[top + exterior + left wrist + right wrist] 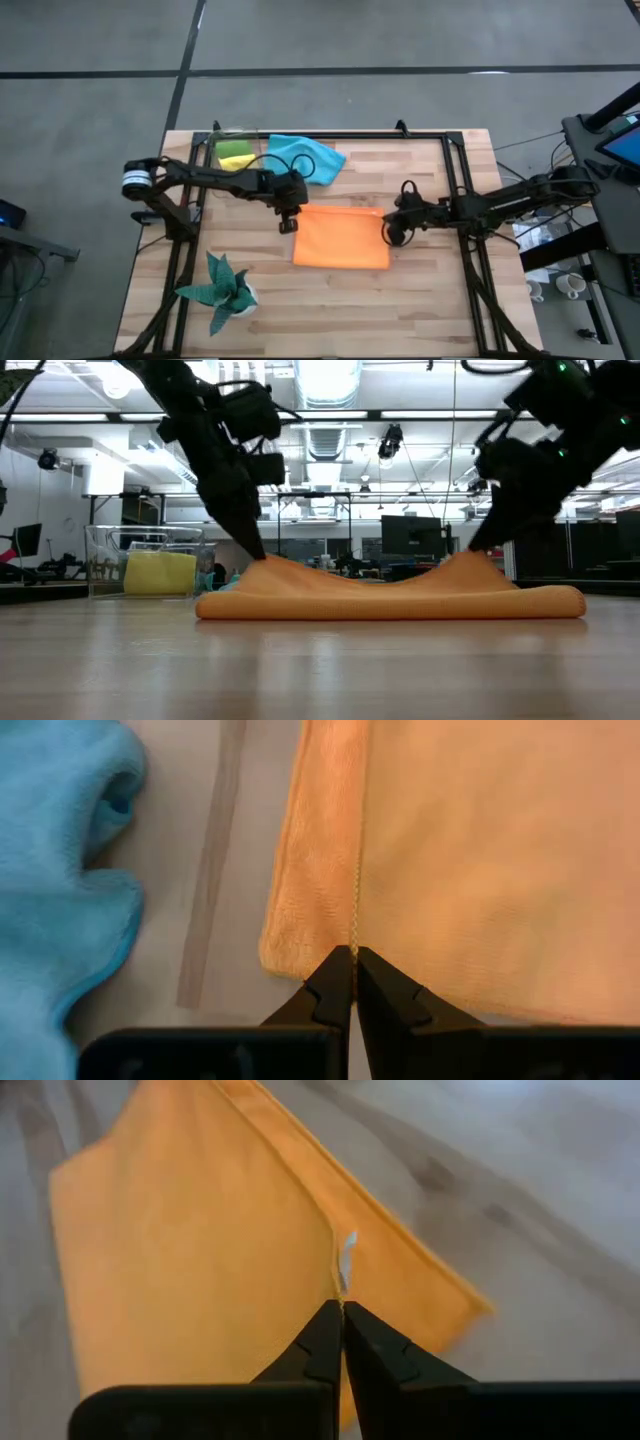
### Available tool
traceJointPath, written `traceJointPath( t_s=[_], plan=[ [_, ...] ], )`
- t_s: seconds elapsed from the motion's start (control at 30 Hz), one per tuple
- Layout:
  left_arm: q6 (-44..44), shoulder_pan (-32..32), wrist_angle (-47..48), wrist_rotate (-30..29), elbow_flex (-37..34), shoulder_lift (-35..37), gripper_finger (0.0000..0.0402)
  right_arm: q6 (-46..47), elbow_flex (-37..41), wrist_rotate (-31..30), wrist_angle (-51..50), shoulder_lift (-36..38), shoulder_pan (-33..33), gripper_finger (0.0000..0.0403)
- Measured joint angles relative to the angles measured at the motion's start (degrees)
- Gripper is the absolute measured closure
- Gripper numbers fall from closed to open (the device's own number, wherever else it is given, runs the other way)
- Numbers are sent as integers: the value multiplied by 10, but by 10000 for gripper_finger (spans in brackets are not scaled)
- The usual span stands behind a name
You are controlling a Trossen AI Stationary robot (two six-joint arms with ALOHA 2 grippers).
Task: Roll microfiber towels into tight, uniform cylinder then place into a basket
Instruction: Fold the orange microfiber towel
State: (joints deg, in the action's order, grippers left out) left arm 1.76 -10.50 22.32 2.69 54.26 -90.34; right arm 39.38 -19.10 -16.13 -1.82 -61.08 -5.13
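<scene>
My left gripper (354,958): pressed together, pinching the orange towel (342,236) at one corner.
My right gripper (341,1312): pressed together, pinching its opposite corner.

A pale wooden worktop (330,300) stands on a grey floor (90,60) crossed by dark lines. A black metal frame (455,160) runs along its edges. Near the front left corner sits a dark teal spiky-leaved plant (222,288) in a white pot. Two white mugs (560,288) stand off to the right, beside a dark stand (600,150). Monitors (410,538) and ceiling lights fill the room behind.
</scene>
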Motion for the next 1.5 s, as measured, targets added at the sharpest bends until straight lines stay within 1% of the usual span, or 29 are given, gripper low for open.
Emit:
traceJointPath(
  t_s=[0.07,0.17,0.3,0.37,0.5,0.83,1.1,1.3,1.4,1.5],
  plan=[
    [-8,0,-5,-7,-5,15,401,-20,-23,-5,-17,-1,0,394],
    [-25,1,-3,-60,-13,23,401,-34,-49,-34,-40,-8,0,394],
    [-31,0,-11,-134,-23,20,401,-29,-63,-88,-88,-21,1,394],
    [-32,0,-29,-153,-29,17,401,-22,-64,-111,-96,-29,2,394],
    [-43,0,-72,-162,-50,17,401,-19,-57,-126,-98,-29,2,394],
    [-44,0,-98,-163,-53,4,401,10,-48,-126,-100,-29,2,394],
    [-39,0,-114,-165,-53,4,401,12,-48,-125,-99,-29,2,394],
    [-39,0,-114,-173,-53,-2,401,29,-45,-125,-100,-29,2,394],
    [-38,-2,-114,-192,-53,-8,388,30,-44,-125,-100,-29,2,393],
    [-29,-8,-116,-214,-53,-8,359,30,-44,-125,-100,-29,2,379]
  ],
)
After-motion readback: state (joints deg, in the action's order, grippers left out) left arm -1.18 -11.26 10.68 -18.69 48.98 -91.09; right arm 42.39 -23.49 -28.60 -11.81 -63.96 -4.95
